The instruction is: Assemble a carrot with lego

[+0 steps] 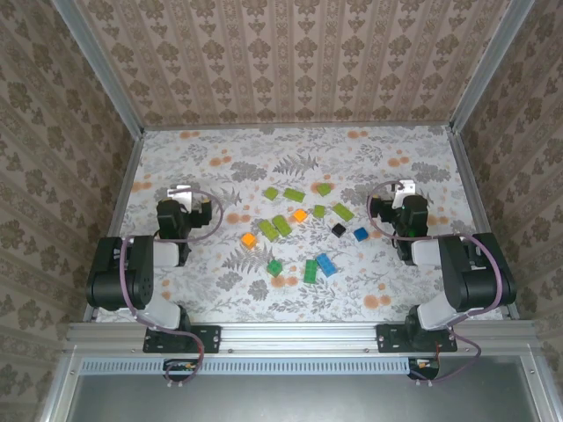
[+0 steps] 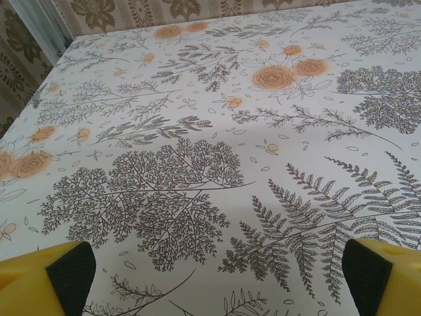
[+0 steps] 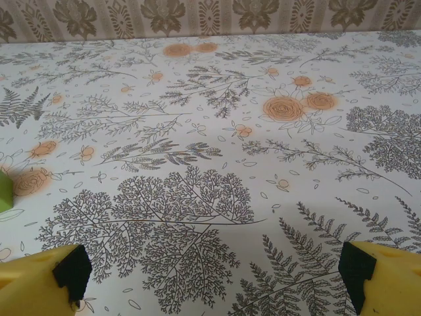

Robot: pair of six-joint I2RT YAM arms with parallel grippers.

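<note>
Lego [image 1: 281, 226] lies scattered, nothing joined yet; left gripper [image 2: 217, 280] at its nine o'clock, right gripper [image 3: 214, 273] at three, both wide and empty. Next, likely: grasp an orange brick [image 1: 248, 239].

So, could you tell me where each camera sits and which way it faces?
Top external: above, behind the arms, looking down at the table and lego; both arms, left gripper, right gripper.
Left wrist: on the left arm, facing the far wall across the table; open yellow fingers.
Right wrist: likewise on the right arm; open fingers, lime brick at left.
Both wrist views share table and far wall.
</note>
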